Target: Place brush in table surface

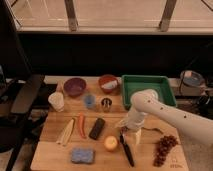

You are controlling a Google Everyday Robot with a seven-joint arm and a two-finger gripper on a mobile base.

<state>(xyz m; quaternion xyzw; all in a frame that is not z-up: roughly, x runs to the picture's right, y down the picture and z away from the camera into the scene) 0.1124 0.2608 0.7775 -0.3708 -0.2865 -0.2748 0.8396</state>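
**Gripper low over brush, near-centre tabletop**

Gripper (131,136) points down at the far end of the brush (128,152). It is open, not gripping. The brush lies flat on the plank tabletop (50,150), black handle pointing near, so the pick-up is still to come. It sits in the gap between the orange fruit (111,143) just left and the grapes (164,147) right. The green tray (147,87) is far behind.

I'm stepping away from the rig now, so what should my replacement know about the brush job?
The gripper is low over the table surface, right of the orange fruit, at the upper end of the brush.
Its black handle lies along the wood toward the front edge.
Done: the open gripper has come down near the brush.
Left: lower onto the brush, then close the gripper on it.
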